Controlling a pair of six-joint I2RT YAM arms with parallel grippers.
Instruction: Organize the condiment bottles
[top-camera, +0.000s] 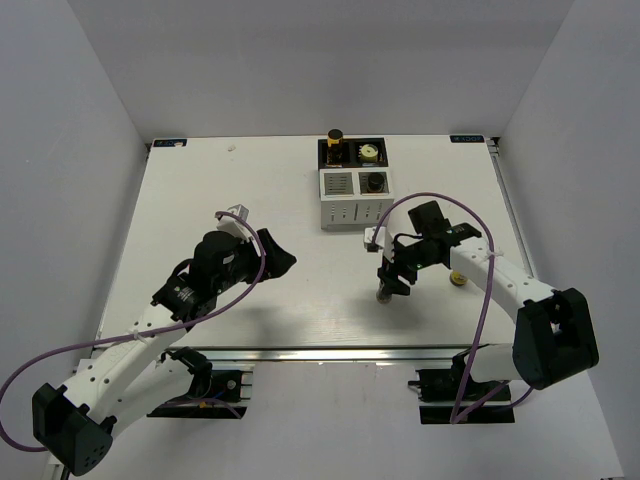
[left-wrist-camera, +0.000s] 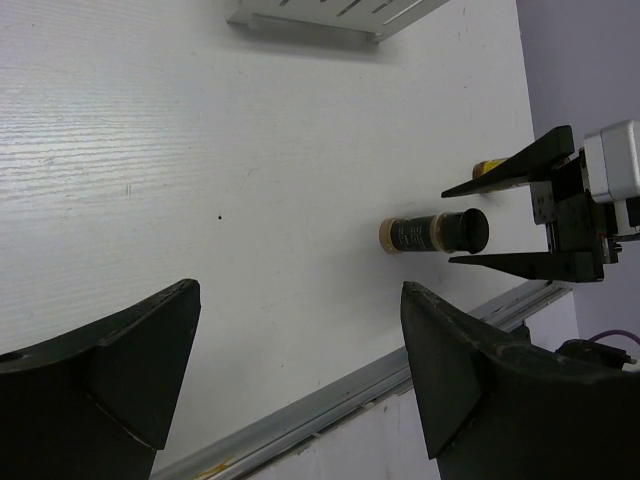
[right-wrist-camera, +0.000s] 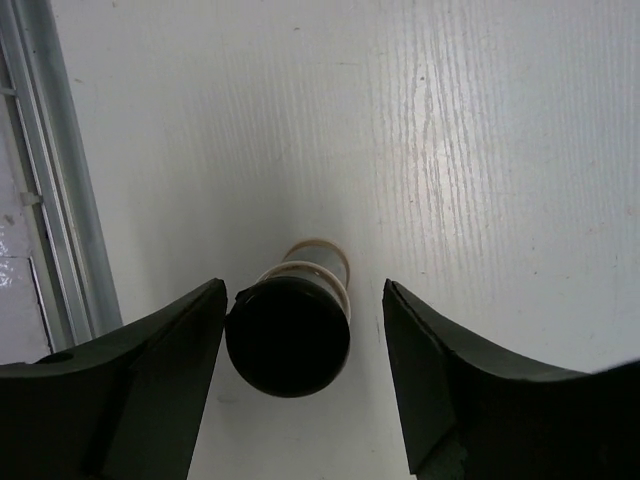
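A small bottle (right-wrist-camera: 288, 335) with a black cap and a pale body stands upright on the white table (top-camera: 200, 200). My right gripper (right-wrist-camera: 302, 290) straddles it and is open. Its left finger (right-wrist-camera: 150, 370) is at the cap's edge, and a clear gap separates the cap from the other finger. The same bottle (left-wrist-camera: 430, 232) shows in the left wrist view between the right gripper's fingers (left-wrist-camera: 510, 170). A yellow bottle (top-camera: 457, 277) stands beside the right arm. Three more bottles (top-camera: 368, 152) sit in the white rack (top-camera: 345, 212). My left gripper (top-camera: 275, 255) is open and empty at centre left.
The white rack stands at the back centre of the table. A metal rail (top-camera: 330, 353) runs along the near edge, close to the straddled bottle. Walls enclose the table at left, right and back.
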